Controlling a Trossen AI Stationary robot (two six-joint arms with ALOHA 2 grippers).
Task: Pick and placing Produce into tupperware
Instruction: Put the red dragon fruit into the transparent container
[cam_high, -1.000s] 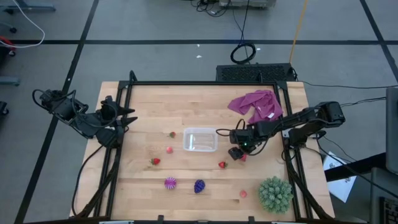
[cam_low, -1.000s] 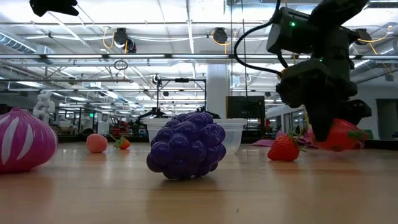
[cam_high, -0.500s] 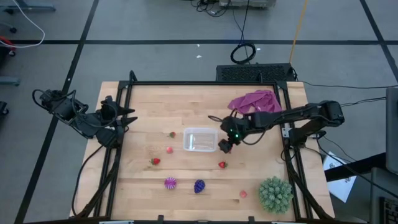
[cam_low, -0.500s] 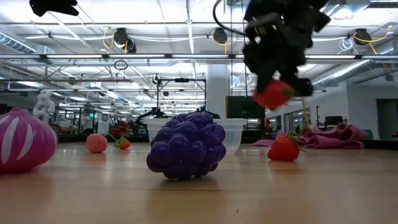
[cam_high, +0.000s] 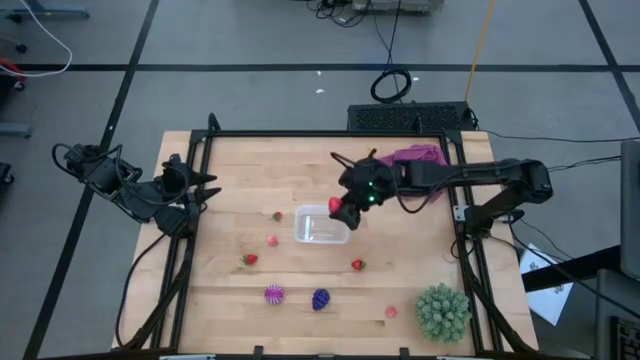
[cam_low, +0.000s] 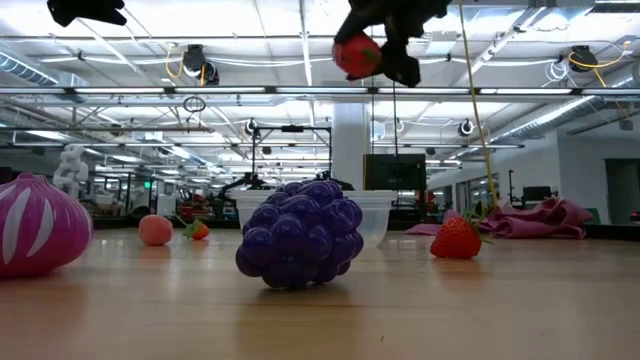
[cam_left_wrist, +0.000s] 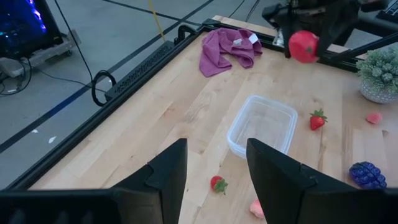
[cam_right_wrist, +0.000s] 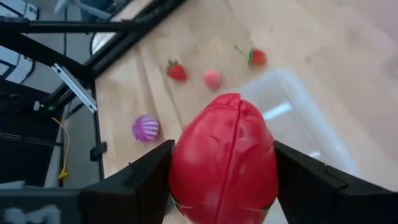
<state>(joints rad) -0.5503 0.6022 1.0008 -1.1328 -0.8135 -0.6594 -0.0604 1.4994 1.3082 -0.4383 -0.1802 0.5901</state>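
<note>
A robotics lab or workshop in a large industrial hall. The low view shows a high ceiling with pipes (cam_low: 250, 90) and strip lights, and metal rigs (cam_low: 290, 150) far behind. The high view shows a wooden table (cam_high: 250, 160) in a black frame, on grey floor with taped lines and loose cables (cam_high: 390, 85).

A clear plastic tupperware (cam_high: 321, 225) with rounded corners sat open and empty on the wooden table, directly beneath the right gripper (cam_high: 338, 207). That gripper, raised well above the table, clasped a glossy red fruit (cam_right_wrist: 224, 160) between its fingers. Beyond the box from the gripper lay a small strawberry (cam_high: 277, 215), a pink piece (cam_high: 271, 240) and another strawberry (cam_high: 249, 260). Nearer the front edge sat a striped purple fruit (cam_high: 273, 294), a dark purple bumpy fruit (cam_high: 320, 298), a strawberry (cam_high: 357, 265) and a pink bit (cam_high: 391, 311).
</note>
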